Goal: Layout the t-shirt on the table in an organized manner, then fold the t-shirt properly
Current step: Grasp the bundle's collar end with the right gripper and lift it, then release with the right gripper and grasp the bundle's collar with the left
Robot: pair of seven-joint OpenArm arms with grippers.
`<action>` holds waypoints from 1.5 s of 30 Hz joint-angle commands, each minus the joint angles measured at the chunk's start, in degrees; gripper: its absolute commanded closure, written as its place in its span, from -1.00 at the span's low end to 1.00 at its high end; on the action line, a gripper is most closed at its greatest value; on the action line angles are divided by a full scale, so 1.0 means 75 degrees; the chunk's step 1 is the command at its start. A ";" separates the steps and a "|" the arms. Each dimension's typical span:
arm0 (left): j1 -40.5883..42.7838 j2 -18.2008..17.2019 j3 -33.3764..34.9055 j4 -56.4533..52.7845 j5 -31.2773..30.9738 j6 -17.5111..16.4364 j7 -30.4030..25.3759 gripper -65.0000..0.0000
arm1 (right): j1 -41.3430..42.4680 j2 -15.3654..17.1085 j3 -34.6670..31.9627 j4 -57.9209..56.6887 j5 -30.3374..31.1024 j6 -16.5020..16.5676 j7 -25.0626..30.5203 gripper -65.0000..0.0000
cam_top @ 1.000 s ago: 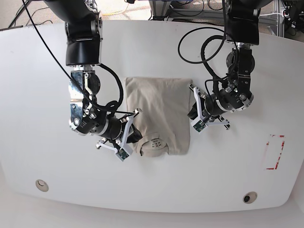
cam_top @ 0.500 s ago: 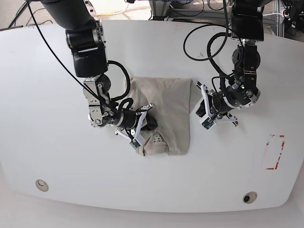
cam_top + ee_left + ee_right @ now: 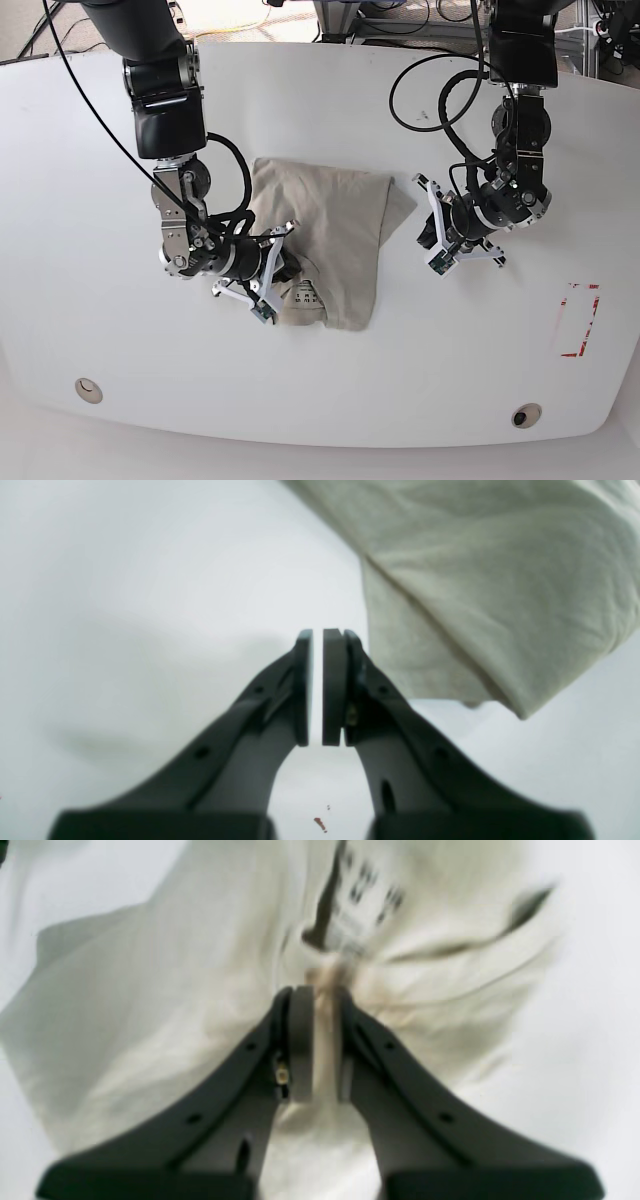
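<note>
Fingers of the right gripper [image 3: 316, 1045] were pinched on a bunched fold of the t-shirt [image 3: 335, 240] near its printed label [image 3: 357, 905]. We saw the left gripper [image 3: 317, 687] closed on nothing, just beside the shirt's edge. Shirt lay mid-table [image 3: 90, 160], white surface bare all round; red rectangle mark [image 3: 578, 320] well apart, holes [image 3: 88, 389] near front edge.
</note>
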 commanded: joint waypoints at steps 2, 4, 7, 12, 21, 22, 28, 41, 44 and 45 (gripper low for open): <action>-0.0167 0.0007 -0.0015 0.0145 -0.0102 0.0013 -0.0173 0.95 | -0.0016 -0.0048 0.0345 0.1283 0.0142 0.0048 -0.0444 0.81; -0.0167 0.0124 -0.0003 0.0145 -0.0102 0.0013 -0.0173 0.95 | -0.0216 -0.0048 0.0556 0.1740 0.0130 0.0048 -0.0784 0.81; -0.0155 0.0311 -0.0003 0.0145 -0.0102 0.0013 -0.0173 0.95 | -0.0497 -0.0048 0.0778 0.2362 0.0142 0.0048 -0.1101 0.81; -0.0179 0.0769 -0.0003 0.0098 -0.0067 0.0013 -0.0197 0.95 | -0.1106 -0.0001 0.0989 0.3264 0.0107 0.0048 -0.1417 0.81; -0.0695 0.1847 0.0383 -0.0477 -0.0043 0.0195 -0.1076 0.95 | -0.2185 0.0503 0.1845 0.4483 0.0095 0.0048 -0.1664 0.81; -0.0753 0.1906 0.0536 -0.0664 -0.0043 0.0417 -0.1334 0.95 | -0.2290 0.0620 0.1974 0.4600 0.0095 0.0048 -0.1675 0.81; -0.1246 0.2140 0.1415 -0.1883 -0.0043 0.1601 -0.2787 0.95 | -0.2583 0.1065 0.2595 0.4929 0.0095 0.0048 -0.1851 0.81; -0.2125 0.2245 0.3361 -0.4485 -0.0078 0.4039 -0.4909 0.94 | -0.2736 0.1734 0.3287 0.4964 0.0107 0.0048 -0.1863 0.81; -0.2265 0.2257 0.3654 -0.5212 -0.0102 0.4239 -0.5249 0.94 | -0.2747 0.1757 0.3287 0.4975 0.0107 0.0048 -0.1863 0.81; -0.2289 0.2304 0.3712 -0.5458 -0.0114 0.4239 -0.5354 0.94 | -0.2747 0.1757 0.3310 0.4999 0.0107 0.0048 -0.1863 0.81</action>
